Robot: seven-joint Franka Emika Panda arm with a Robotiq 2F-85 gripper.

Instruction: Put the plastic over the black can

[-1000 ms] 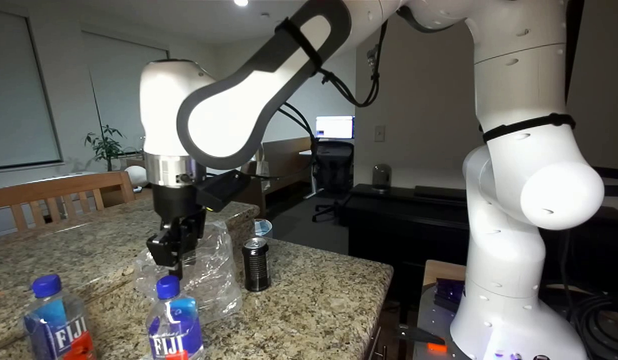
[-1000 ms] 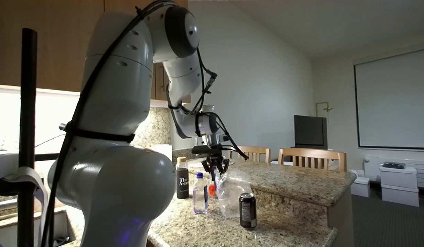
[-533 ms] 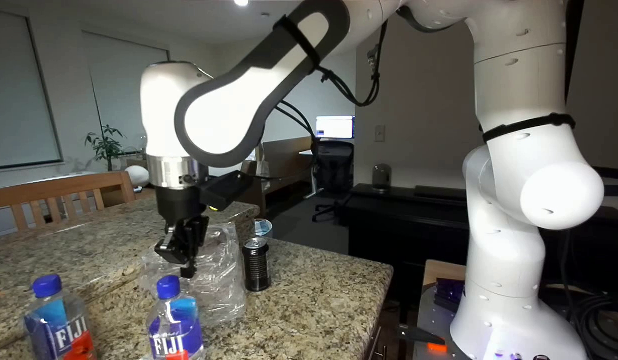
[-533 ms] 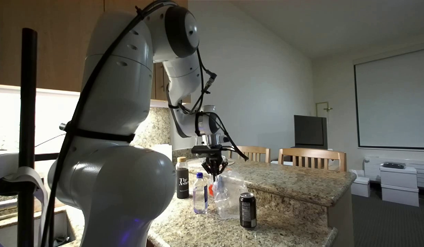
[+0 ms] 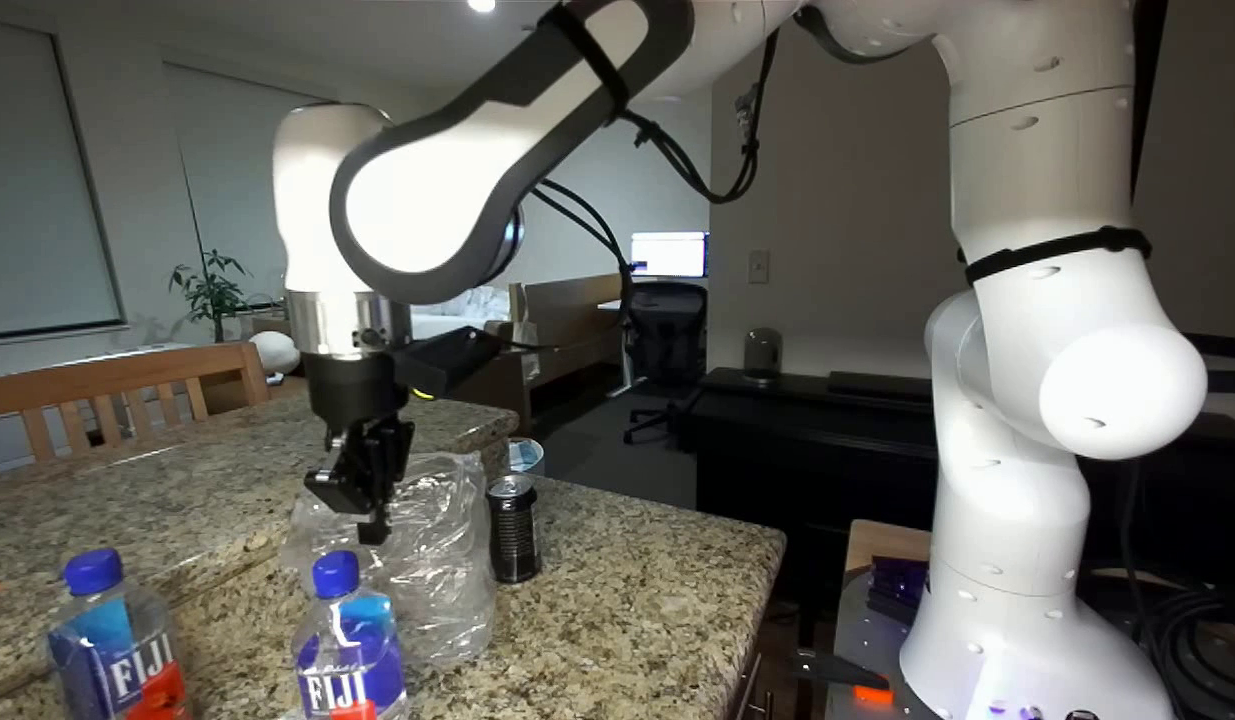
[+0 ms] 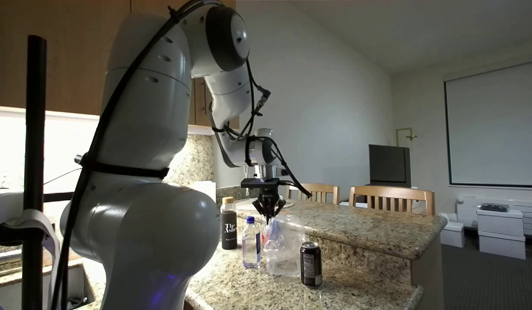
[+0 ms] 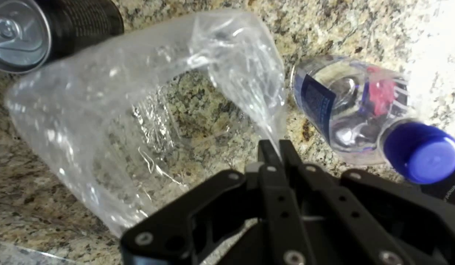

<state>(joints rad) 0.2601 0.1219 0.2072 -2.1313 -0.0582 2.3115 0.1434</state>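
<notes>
Your hand (image 7: 277,149) is closed, pinching the plastic (image 7: 113,81). The black can (image 6: 311,264) stands upright on the bench (image 6: 248,290), just beyond the plastic, opposite your grip. Likely travel: slightly up, staying over the plastic.

In an exterior view, a downward-pointing pincer (image 5: 373,524) above the tabletop (image 5: 627,600). Behind it and lower, spreading to both sides, crumpled clear plastic (image 5: 439,570). Right of the pincer, at the plastic's edge, an upright black can (image 5: 515,532); touching or not, impossible to tell. Below and in front of the pincer, a blue-capped FIJI bottle (image 5: 352,650); farther left, another bottle (image 5: 119,650), similarly capped. Behind and left of the pincer, a wooden chair (image 5: 137,376).
</notes>
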